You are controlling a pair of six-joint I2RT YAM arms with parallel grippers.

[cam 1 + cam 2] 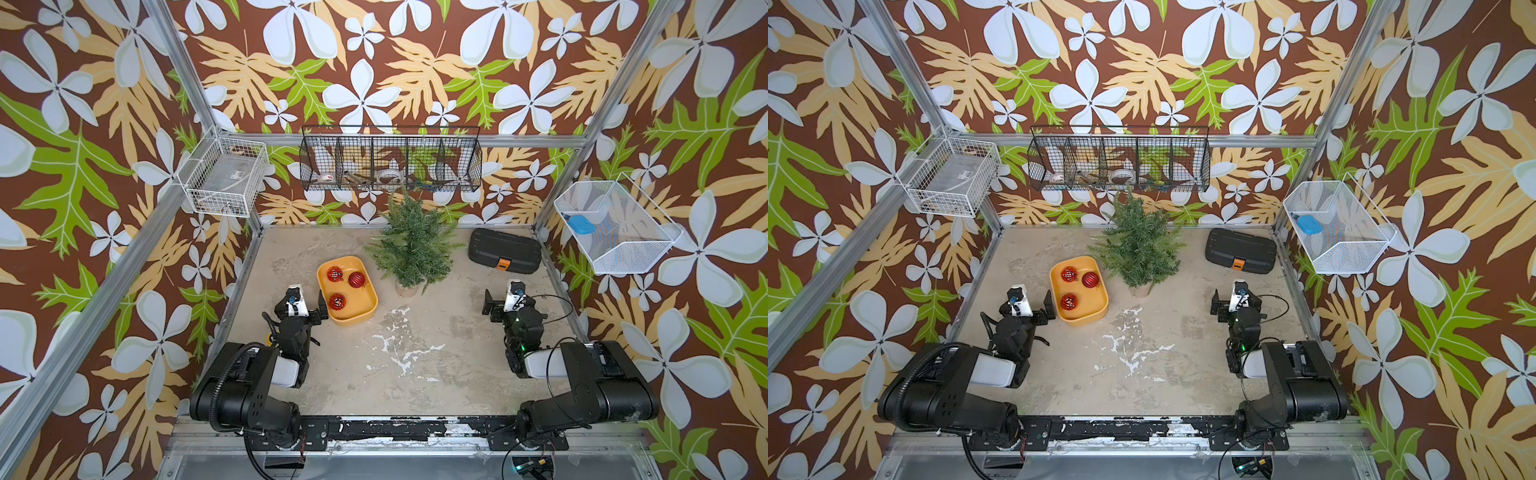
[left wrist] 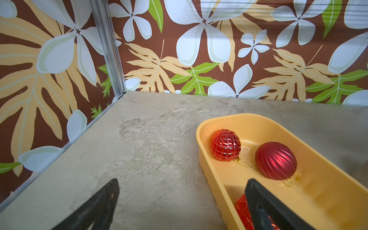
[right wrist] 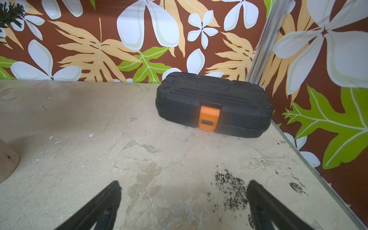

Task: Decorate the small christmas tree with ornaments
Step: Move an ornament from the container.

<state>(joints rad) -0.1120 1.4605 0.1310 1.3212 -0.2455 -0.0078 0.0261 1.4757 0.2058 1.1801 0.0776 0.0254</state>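
The lattice ornament (image 2: pixel 225 145) is glossy and faceted; the ribbed ornament (image 2: pixel 275 161) looks satin-matt. The yellow tray (image 2: pixel 322 199) is smooth plastic. The desk (image 2: pixel 149 159) is rough and mottled. The black case (image 3: pixel 213 91) is grained plastic.

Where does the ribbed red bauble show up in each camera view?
A top view: ribbed bauble in the yellow tray, on the tree side.
A top view: ribbed bauble, same spot in the tray.
Left wrist: ribbed bauble in the tray, beside a lattice bauble.
Right wrist: not in it.
Shared landmark where it shows: the yellow tray.
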